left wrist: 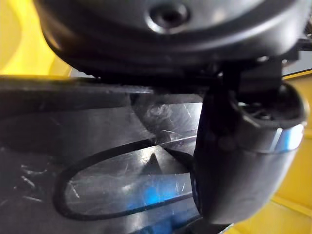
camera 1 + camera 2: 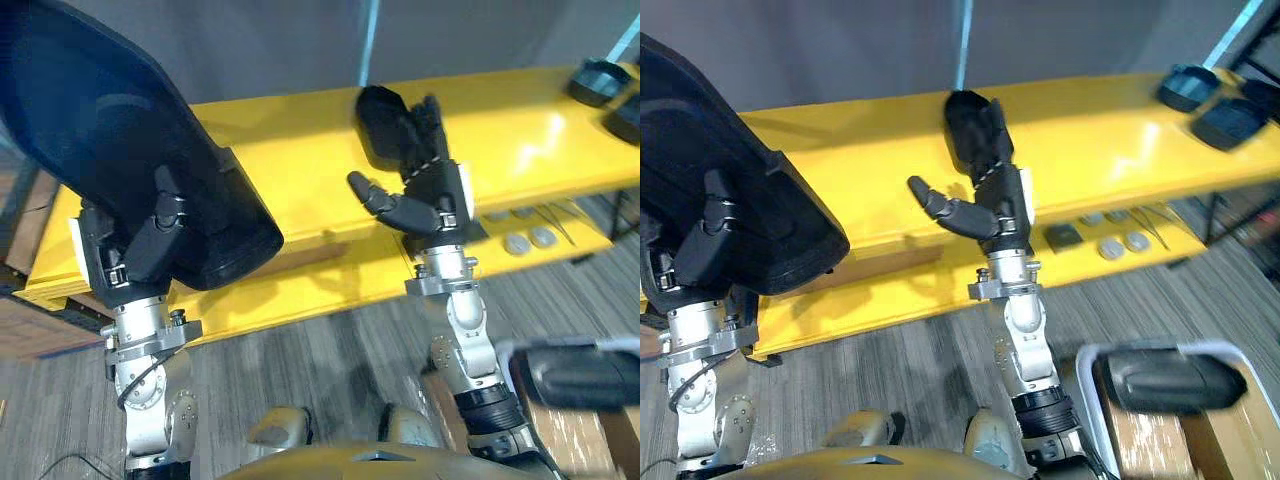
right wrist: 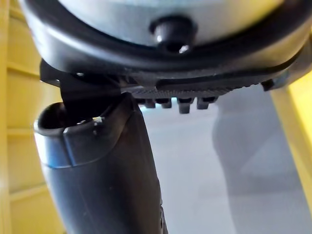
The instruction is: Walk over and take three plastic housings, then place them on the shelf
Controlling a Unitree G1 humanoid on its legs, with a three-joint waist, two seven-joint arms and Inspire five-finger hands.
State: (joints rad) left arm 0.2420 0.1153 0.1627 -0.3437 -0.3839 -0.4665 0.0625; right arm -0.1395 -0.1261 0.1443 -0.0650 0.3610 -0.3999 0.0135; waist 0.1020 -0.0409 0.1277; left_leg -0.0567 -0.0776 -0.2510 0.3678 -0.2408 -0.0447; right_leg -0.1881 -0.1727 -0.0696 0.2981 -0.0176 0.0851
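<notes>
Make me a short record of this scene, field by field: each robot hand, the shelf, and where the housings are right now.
left robot hand: shut on large black housing, held above the shelf's left end
right robot hand: open, holding nothing, reaching over the yellow shelf
shelf right end: far housing, near housing
off the shelf: fourth housing, lower right

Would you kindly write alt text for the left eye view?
The left hand grips a large black housing above a yellow shelf. The right hand, open, reaches toward a small dark housing on it; two more housings lie far right.
</notes>
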